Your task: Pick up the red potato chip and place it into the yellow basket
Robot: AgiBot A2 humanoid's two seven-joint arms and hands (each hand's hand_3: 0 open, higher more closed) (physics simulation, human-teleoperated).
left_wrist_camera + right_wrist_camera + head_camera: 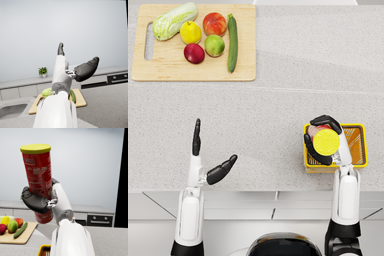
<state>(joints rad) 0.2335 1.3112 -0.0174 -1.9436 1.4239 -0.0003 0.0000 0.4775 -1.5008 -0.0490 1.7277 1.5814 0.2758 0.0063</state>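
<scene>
I observe the right robot hand gripping the red potato chip can upright above the yellow basket, lower right of frame. Left robot hand spread wide, empty, over the worktop.

Red chip can, yellow basket

Red chip can: label print present, too blurred to read.

A glossy red chip can, pale wooden cutting board, speckled matt stone-like counter.
</scene>
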